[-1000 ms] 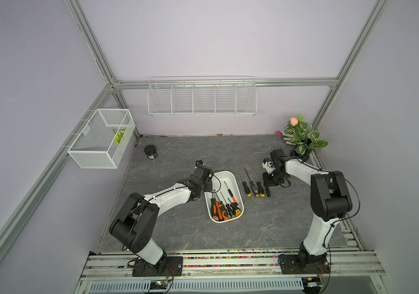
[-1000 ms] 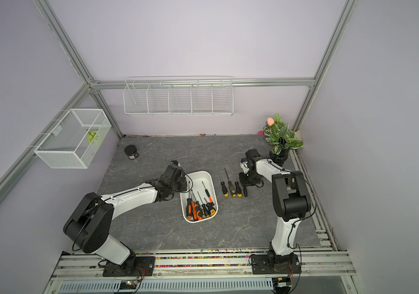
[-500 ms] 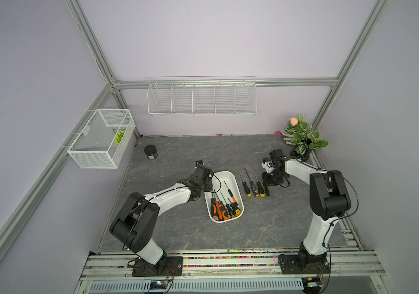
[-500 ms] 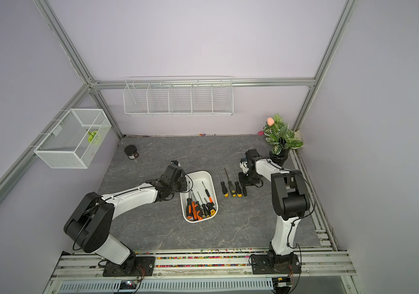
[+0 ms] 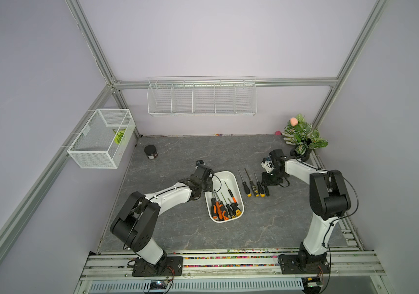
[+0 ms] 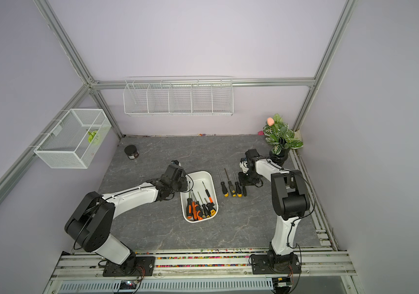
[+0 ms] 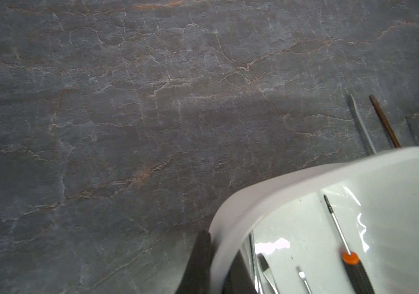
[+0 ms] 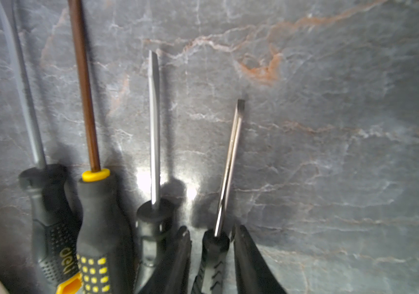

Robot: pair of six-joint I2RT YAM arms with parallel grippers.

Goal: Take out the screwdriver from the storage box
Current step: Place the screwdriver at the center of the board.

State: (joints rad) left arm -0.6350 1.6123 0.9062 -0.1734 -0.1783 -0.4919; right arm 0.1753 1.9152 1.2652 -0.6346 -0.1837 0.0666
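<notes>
Right gripper (image 8: pixel 211 227) newly spread, straddling screwdriver (image 8: pixel 214 245); left gripper (image 7: pixel 220 249) pinching storage box (image 7: pixel 305 175) wall

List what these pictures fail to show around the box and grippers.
Left gripper: under its own wrist in both top views; its wrist view's edge cuts most off.
Right gripper: likewise cropped in its wrist view.
Screwdrivers in the storage box: tips too small in both top views.

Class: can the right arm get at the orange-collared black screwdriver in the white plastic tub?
Probably yes: the tub is open-topped, and that screwdriver lies nearest the right arm, shaft apart from the others.
</notes>
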